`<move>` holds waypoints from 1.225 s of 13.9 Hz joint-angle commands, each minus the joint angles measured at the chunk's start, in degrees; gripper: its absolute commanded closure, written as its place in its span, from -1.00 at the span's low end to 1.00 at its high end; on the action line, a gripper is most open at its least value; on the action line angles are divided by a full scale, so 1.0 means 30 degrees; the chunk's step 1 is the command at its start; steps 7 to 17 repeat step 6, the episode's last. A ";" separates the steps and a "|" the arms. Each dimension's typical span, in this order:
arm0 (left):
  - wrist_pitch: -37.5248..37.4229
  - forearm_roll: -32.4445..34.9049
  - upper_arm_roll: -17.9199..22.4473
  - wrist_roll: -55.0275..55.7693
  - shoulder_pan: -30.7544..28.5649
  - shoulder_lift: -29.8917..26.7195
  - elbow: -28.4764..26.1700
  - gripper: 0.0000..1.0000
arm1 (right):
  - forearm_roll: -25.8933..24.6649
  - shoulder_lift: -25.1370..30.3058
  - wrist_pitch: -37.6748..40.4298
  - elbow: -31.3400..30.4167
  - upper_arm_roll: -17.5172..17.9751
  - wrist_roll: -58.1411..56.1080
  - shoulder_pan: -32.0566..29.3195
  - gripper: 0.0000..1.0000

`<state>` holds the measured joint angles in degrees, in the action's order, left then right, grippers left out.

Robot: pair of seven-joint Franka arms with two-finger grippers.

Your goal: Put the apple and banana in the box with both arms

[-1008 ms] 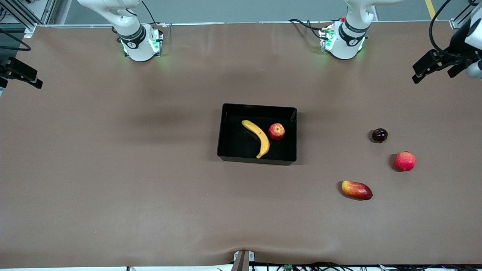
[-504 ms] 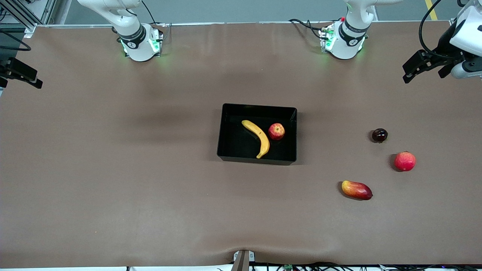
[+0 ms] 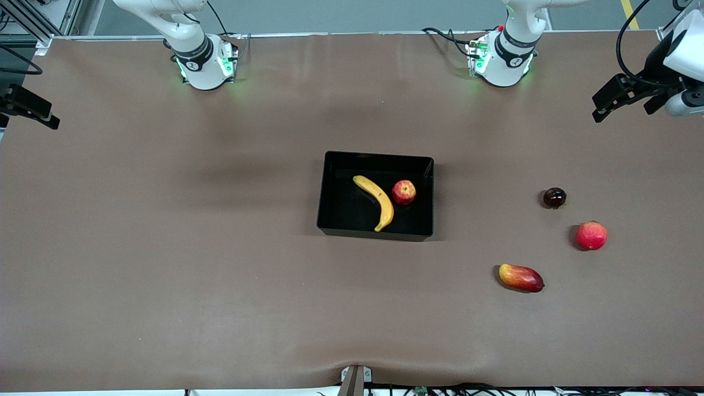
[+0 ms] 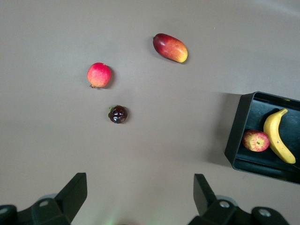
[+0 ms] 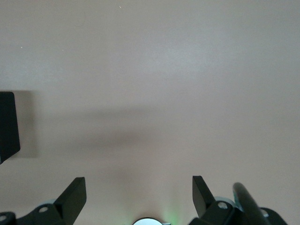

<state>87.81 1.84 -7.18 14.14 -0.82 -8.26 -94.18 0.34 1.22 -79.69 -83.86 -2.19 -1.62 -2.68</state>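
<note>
Brown matte table cover (image 3: 220,275) fills the scene, slightly wrinkled at the edge nearest the front camera; a strip of grey floor shows past the robot bases.

Near to far on the table:
- mango-like red-yellow fruit (image 3: 521,278), nearest the camera, toward the left arm's end
- pink-red round fruit (image 3: 592,236), a bit farther, closer still to the left arm's end
- small dark round fruit (image 3: 554,197), farther again, lying between those two and the bases
- black box (image 3: 332,192) mid-table. Banana (image 3: 376,201) lies inside on the floor of the box, curved, running diagonally. Apple (image 3: 403,192) sits inside too, just beside the banana on the side toward the left arm's end; can't tell if they touch.

Grippers:
- left gripper (image 3: 627,99) is up in the air over the table edge at the left arm's end, well apart from all fruit. Fingers (image 4: 72,194) spread wide, nothing between them. Its wrist view looks down on the three loose fruits and a corner of the box with both task items in it.
- right gripper (image 3: 25,107) is over the table edge at the right arm's end, fingers (image 5: 75,197) spread wide, empty. Its wrist view shows bare cover and a corner of the box.

Neither touches anything.
</note>
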 commanded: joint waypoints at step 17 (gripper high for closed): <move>-0.0471 -0.0378 -0.0010 0.0003 -0.0167 0.0730 0.1125 -1.00 | 0.0120 0.0034 0.0196 0.0178 0.0202 -0.0250 -0.0395 -1.00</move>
